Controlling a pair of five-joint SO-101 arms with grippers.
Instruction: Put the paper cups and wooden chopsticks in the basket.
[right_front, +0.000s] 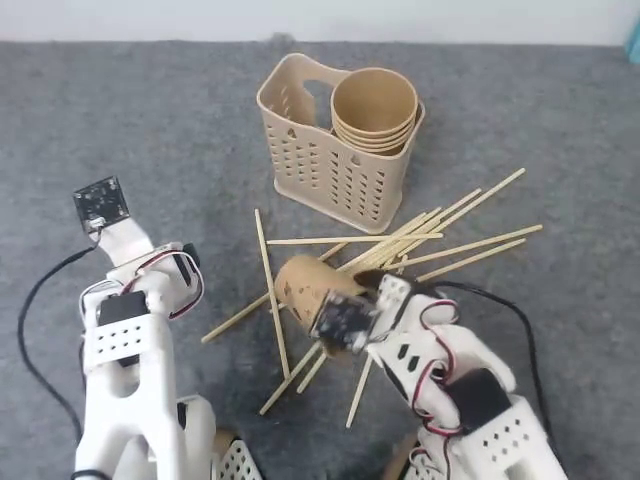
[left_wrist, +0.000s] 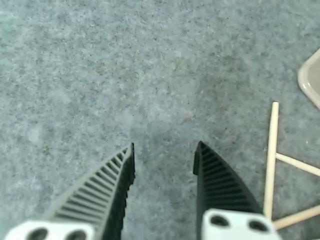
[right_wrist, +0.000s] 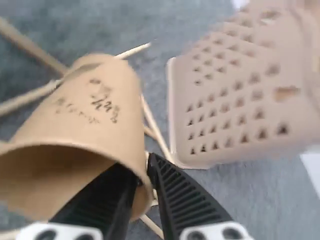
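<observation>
Paper cup (right_wrist: 85, 120): rim pinched in right gripper (right_wrist: 141, 167), apparently above chopsticks (right_front: 350, 239).
Left gripper (left_wrist: 166, 145): parted over carpet (left_wrist: 100, 75).

What we lose
The paper cup (right_wrist: 90, 115) in the right fingers (right_wrist: 182, 202) is blurred, its rim cropped; the basket (right_wrist: 240, 100) beyond them runs off the edge.

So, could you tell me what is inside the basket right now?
A stack of paper cups stands in one end of the basket. The chopsticks in view lie outside it. The basket's floor is hidden by its walls and the cups.
</observation>
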